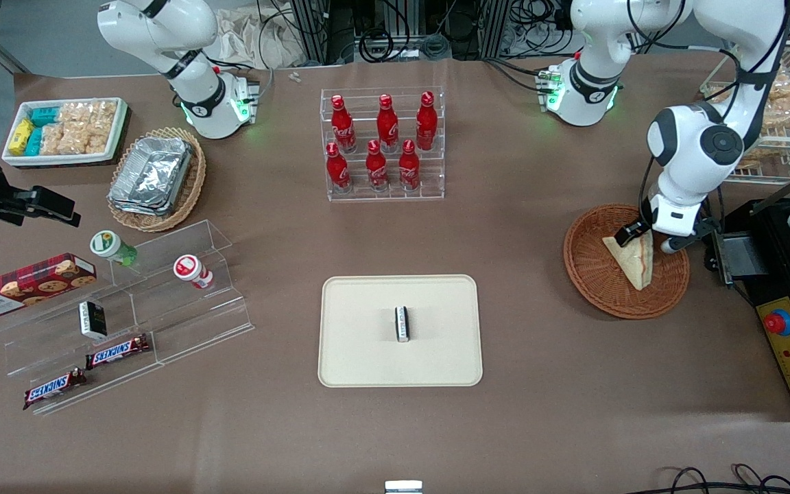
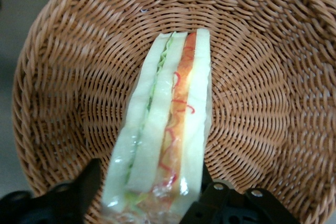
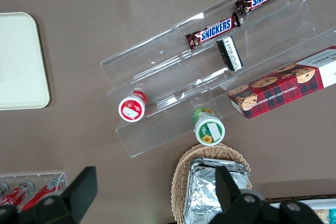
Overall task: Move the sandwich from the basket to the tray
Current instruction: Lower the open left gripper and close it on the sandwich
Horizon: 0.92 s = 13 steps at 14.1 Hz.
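The sandwich point(image 1: 631, 261), a wrapped pale wedge, stands on edge in the round reddish-brown basket point(image 1: 594, 288) toward the working arm's end of the table. My left gripper point(image 1: 631, 233) is down in the basket, shut on the sandwich's upper corner. In the left wrist view the black fingers point(image 2: 86, 182) press both bread faces of the sandwich point(image 2: 168, 129), whose red, orange and green filling edge faces the camera, with the basket point(image 2: 262, 103) weave under it. The cream tray point(image 1: 367, 357) lies mid-table, nearer the front camera, and also shows in the right wrist view point(image 3: 21, 61).
A small black-and-white packet point(image 1: 402, 323) lies on the tray. A clear rack of red bottles point(image 1: 382, 144) stands farther from the camera. A black machine with a red button point(image 1: 789, 329) sits beside the basket, and a wire rack of snacks point(image 1: 779, 110) stands farther from the camera than it.
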Tool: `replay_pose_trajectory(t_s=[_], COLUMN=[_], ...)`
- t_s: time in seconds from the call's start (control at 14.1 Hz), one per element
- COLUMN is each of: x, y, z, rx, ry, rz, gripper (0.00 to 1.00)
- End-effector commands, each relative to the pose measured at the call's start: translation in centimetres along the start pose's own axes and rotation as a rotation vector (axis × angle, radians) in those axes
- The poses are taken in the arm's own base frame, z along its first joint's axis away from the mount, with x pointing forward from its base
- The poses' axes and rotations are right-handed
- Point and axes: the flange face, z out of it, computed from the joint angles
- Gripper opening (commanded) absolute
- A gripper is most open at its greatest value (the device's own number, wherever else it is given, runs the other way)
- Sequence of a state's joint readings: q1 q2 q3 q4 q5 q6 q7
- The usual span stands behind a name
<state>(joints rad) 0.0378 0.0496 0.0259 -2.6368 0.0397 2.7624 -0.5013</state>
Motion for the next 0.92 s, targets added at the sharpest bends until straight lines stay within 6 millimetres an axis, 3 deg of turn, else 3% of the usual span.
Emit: replay_pose_trajectory(t_s=[0.0,0.07,0.14,0.21,0.57,0.78,0.85], x=[0.1,0.1,-0.1,-0.2,0.0,0.6,1.6], y=[1.0,1.2,1.6,1.8,2.4,5.2,6.1], z=[0.7,0.6,0.6,0.6,-1.4,-5.5,-8.0], rx=[-0.008,-0.009,-0.010,-0.011,-0.023,0.030,0.068], ry=[0.017,0.018,0.019,0.019,0.042,-0.013,-0.020], rz=[-0.104,-0.118,-0.106,-0.100,-0.075,-0.009,0.041], gripper=[0.69,0.49,0.16,0.03,0.00,0.00,0.00])
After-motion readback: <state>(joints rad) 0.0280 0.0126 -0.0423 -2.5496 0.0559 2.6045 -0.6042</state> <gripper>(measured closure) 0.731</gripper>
